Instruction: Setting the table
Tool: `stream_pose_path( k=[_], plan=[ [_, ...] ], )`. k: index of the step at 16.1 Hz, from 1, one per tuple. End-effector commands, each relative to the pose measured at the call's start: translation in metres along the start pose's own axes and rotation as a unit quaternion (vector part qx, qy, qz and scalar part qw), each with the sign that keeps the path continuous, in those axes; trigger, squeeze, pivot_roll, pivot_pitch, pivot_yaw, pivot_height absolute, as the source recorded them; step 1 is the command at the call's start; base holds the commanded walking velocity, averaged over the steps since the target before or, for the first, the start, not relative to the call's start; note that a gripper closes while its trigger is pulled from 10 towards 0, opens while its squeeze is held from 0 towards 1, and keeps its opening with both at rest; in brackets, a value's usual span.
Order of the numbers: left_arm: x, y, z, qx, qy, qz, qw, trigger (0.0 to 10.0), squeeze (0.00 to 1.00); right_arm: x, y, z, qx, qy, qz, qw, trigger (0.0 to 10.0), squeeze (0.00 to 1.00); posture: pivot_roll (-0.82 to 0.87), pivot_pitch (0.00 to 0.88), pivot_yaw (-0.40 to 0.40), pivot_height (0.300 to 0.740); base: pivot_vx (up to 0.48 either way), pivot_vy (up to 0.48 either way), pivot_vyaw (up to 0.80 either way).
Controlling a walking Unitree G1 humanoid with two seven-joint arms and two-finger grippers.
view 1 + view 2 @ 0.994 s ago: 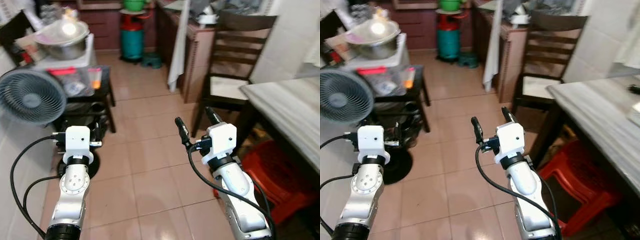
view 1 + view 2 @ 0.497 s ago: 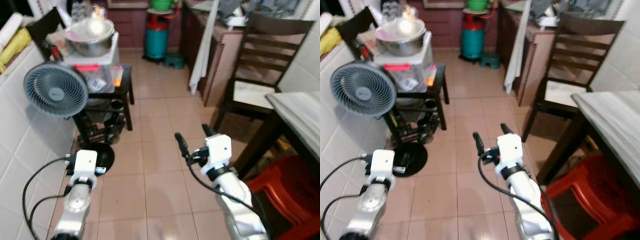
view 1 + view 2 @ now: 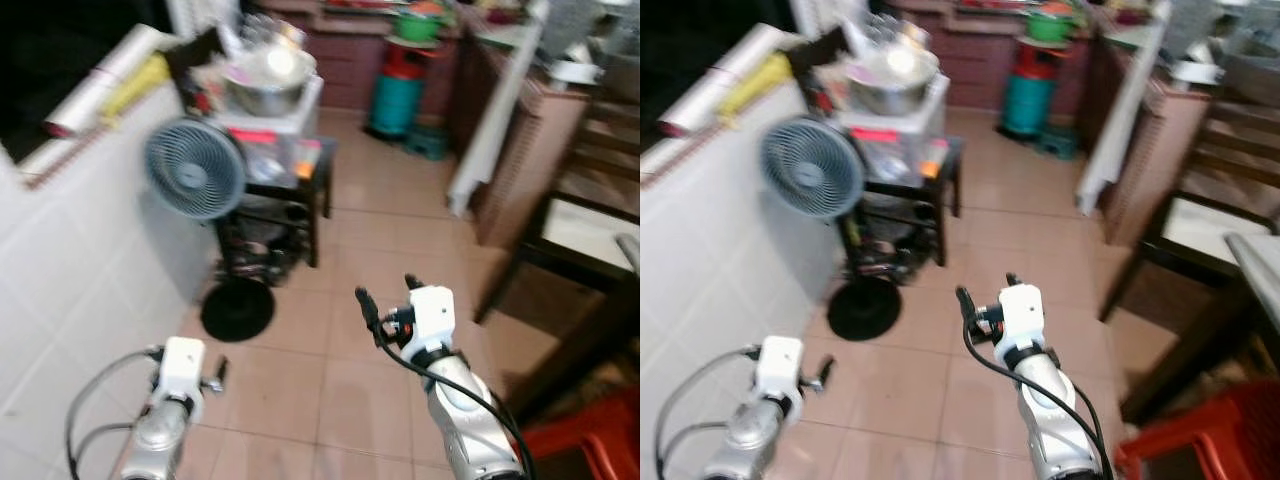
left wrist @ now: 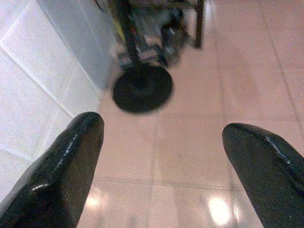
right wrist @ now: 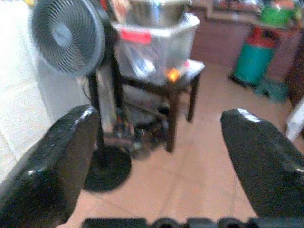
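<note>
No tableware is held. My right gripper (image 3: 388, 294) is raised in front of me over the tiled floor (image 3: 340, 390), open, with nothing between its fingers (image 5: 57, 161). Lower on the left, my left gripper (image 3: 216, 373) is open too and empty, its fingers (image 4: 61, 166) pointing down at the floor near the fan's round black base (image 4: 142, 88). A grey table corner (image 3: 1252, 256) shows at the far right edge, beside a dark wooden chair (image 3: 585, 205). The picture is blurred.
A white tiled wall (image 3: 80, 270) runs along the left. A standing fan (image 3: 195, 168) is beside a small dark table (image 3: 300, 185) carrying a plastic box and metal bowl (image 3: 268, 72). A teal gas cylinder (image 3: 396, 98), hanging white cloth (image 3: 492, 130) and red stool (image 3: 1190, 450) stand around.
The whole view has swung to the left: the wall and fan have come in, the table and chair have slid to the right edge. Both grippers stay open and empty.
</note>
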State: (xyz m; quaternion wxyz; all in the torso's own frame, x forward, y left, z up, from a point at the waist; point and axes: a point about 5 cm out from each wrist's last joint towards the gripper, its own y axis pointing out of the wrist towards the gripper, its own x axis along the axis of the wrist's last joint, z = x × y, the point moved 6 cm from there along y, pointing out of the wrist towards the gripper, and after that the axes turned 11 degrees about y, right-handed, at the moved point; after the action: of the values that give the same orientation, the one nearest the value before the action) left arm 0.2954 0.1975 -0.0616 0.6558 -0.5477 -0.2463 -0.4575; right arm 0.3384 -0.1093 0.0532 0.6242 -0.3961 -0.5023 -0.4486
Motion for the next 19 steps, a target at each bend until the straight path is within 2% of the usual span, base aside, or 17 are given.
stream_pose_path(
  k=[1,2,4,5,8,9,10,12,15,17,19],
  plan=[
    [-0.009,-0.001,-0.011,-0.029,0.009,0.022,0.999,10.0,0.0,-0.016,-0.005,-0.018,-0.039,0.011,0.025,0.999,10.0,0.0,0.07,0.0,-0.038,0.74,0.0,0.0,0.0],
    [-0.012,-0.001,-0.015,-0.039,0.017,0.027,0.999,10.0,0.0,-0.022,-0.006,-0.021,-0.047,0.014,0.035,0.998,10.0,0.0,0.07,0.0,-0.041,0.74,0.0,0.0,0.0],
    [-0.029,-0.006,-0.027,-0.061,0.023,0.063,0.996,10.0,0.0,-0.062,-0.014,-0.04,-0.106,0.032,0.112,0.987,10.0,0.0,0.07,0.0,-0.056,0.74,0.0,0.0,0.0],
    [-0.032,-0.007,-0.029,-0.064,0.023,0.071,0.995,10.0,0.0,-0.073,-0.018,-0.045,-0.124,0.045,0.135,0.982,10.0,0.0,0.07,0.0,-0.056,0.74,0.0,0.0,0.0],
    [-0.037,-0.008,-0.034,-0.074,0.026,0.086,0.993,10.0,0.0,-0.103,-0.033,-0.056,-0.168,0.065,0.2,0.963,10.0,0.0,0.07,0.0,-0.066,0.74,0.0,0.0,0.0],
    [-0.043,-0.01,-0.036,-0.08,0.024,0.099,0.992,10.0,0.0,-0.119,-0.045,-0.061,-0.184,0.058,0.24,0.951,10.0,0.0,0.07,0.0,-0.061,0.74,0.0,0.0,0.0],
    [-0.046,-0.011,-0.039,-0.091,0.041,0.106,0.989,10.0,0.0,-0.127,-0.054,-0.065,-0.199,0.063,0.259,0.943,10.0,0.0,0.06,0.0,-0.04,0.74,0.0,0.0,-0.8],
    [-0.048,-0.012,-0.042,-0.103,0.042,0.112,0.987,10.0,0.0,-0.134,-0.063,-0.07,-0.213,0.069,0.273,0.936,10.0,0.0,0.06,0.0,-0.04,0.74,0.0,0.0,-0.8],
    [-0.054,-0.014,-0.046,-0.113,0.067,0.127,0.983,10.0,0.0,-0.142,-0.074,-0.07,-0.218,0.075,0.286,0.93,10.0,0.0,0.04,0.0,-0.007,0.74,0.0,0.0,-0.8],
    [-0.059,-0.017,-0.05,-0.113,0.067,0.14,0.981,10.0,0.0,-0.146,-0.077,-0.067,-0.211,0.07,0.295,0.929,10.0,0.0,0.04,0.0,-0.012,0.74,0.0,0.0,0.0],
    [-0.065,-0.02,-0.061,-0.116,0.057,0.155,0.979,10.0,0.0,-0.148,-0.077,-0.063,-0.196,0.064,0.304,0.93,10.0,0.0,0.04,0.0,-0.019,0.74,0.0,0.0,0.0]
  ],
)
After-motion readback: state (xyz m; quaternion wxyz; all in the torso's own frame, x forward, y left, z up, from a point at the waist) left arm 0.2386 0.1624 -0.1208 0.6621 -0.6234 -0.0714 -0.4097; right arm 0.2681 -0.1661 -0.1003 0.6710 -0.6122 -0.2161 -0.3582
